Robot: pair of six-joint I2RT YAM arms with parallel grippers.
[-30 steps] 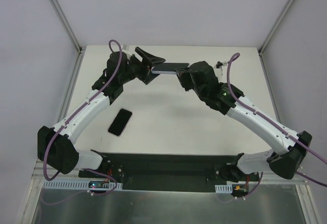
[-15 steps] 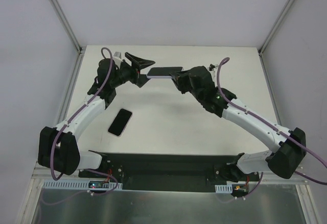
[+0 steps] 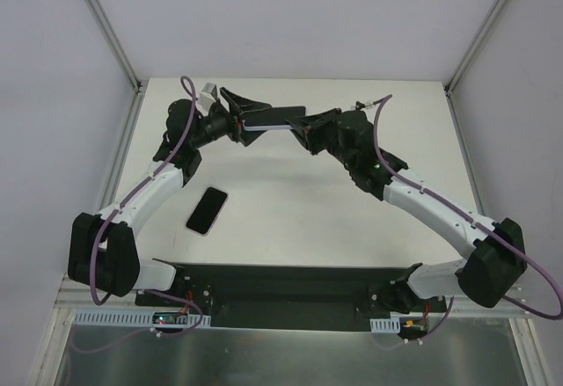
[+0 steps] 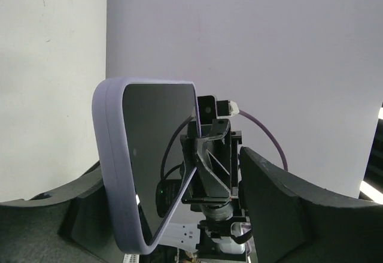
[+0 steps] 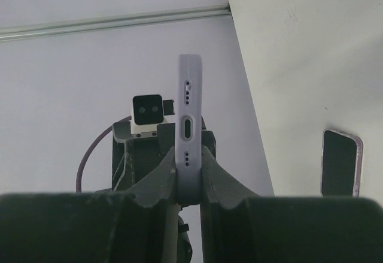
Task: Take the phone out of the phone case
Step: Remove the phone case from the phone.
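Note:
A lavender phone case [image 3: 268,127] is held in the air over the back of the table. Its dark, glossy face shows reflections and looks like a phone screen. My right gripper [image 3: 299,128] is shut on one end; in the right wrist view [image 5: 188,182] both fingers pinch the case [image 5: 188,113] edge-on. My left gripper [image 3: 253,120] is open, its jaws spread wide around the other end. In the left wrist view [image 4: 179,227] the case [image 4: 116,155] lies against the left finger with a gap to the right finger [image 4: 281,203].
A second dark phone with a lavender rim [image 3: 207,211] lies flat on the white table at the near left; it also shows in the right wrist view [image 5: 340,162]. White walls enclose the table [image 3: 290,228] on three sides.
My right gripper has carried the case to the left and tilted it. My left wrist pulled back left, then closed in again, jaws still open around the case's end.

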